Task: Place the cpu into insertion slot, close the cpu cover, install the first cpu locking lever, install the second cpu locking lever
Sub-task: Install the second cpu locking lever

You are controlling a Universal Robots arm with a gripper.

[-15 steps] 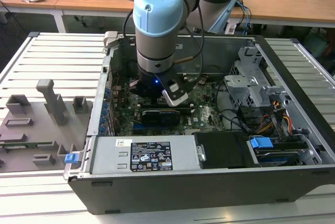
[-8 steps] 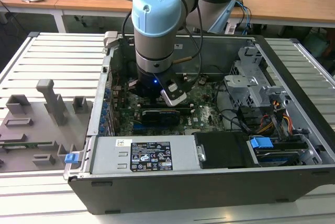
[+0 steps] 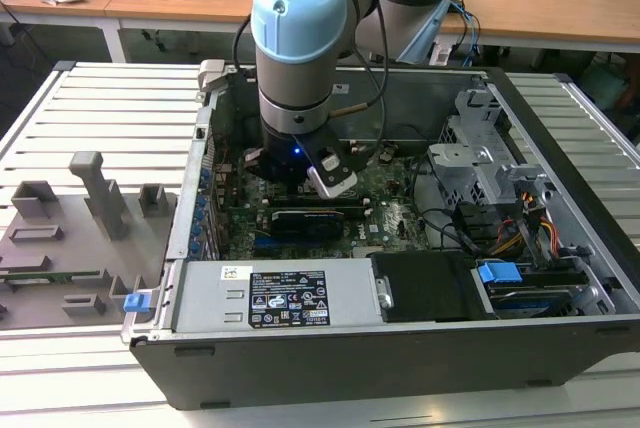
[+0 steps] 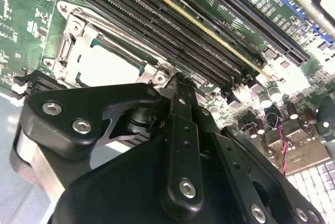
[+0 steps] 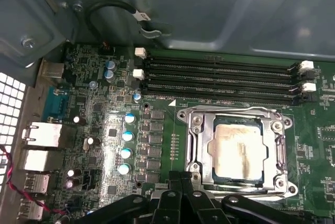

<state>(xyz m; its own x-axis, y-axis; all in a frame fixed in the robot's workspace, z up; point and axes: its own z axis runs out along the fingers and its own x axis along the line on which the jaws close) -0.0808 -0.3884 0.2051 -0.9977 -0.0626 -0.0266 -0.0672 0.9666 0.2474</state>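
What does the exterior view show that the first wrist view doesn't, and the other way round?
Exterior view: the blue-jointed arm reaching down into the open computer case, and a grey tray of fixtures at the exterior view's left. First wrist view: the silver chip seated under a metal frame that lies over its edges, with long black memory slots beside it. Shared: the green board and the gripper close above it.
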